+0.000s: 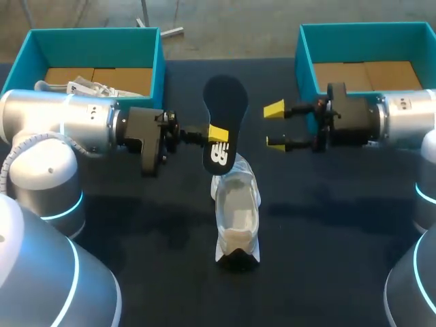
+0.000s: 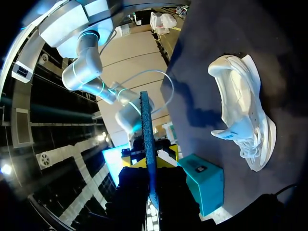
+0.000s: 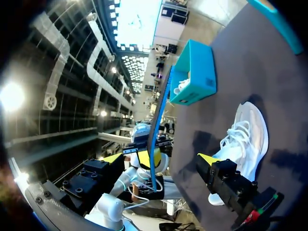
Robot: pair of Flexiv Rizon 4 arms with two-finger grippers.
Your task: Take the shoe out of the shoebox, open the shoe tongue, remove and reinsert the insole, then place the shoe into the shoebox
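The black table [image 1: 327, 272] is carrying everything. The left arm [image 1: 61, 122] is coming in from the left side and the right arm [image 1: 409, 119] from the right, both lying level above the table's far half and pointing at each other.

Two teal shoeboxes are standing open at the far corners. The left shoebox [image 1: 95, 41] is holding a second white shoe [image 1: 92, 87]. The right shoebox [image 1: 361, 37] is showing only its brown cardboard floor.

The white shoe [image 1: 236, 211] is standing upright on its sole in the middle of the table, outside both boxes, with its opening facing up. In the left wrist view the shoe [image 2: 245, 106] is sitting off to one side of the fingers, with the right shoebox [image 2: 204, 180] beyond it.

The dark insole [image 1: 226, 102] is hanging in the air over the table, just past the shoe's far end and tilted slightly. The left gripper [image 1: 218, 134] is clenching it near its lower part. In the left wrist view the insole [image 2: 147, 139] is showing edge-on, pinched between the fingers of the left gripper [image 2: 149, 163].

The right gripper [image 1: 275, 126] is hovering just beside the insole, fingers spread wide and holding nothing. In its wrist view the right gripper [image 3: 161, 159] is facing the insole [image 3: 159, 115], with the left shoebox [image 3: 195, 72] farther off and the shoe [image 3: 245, 139] beside it.
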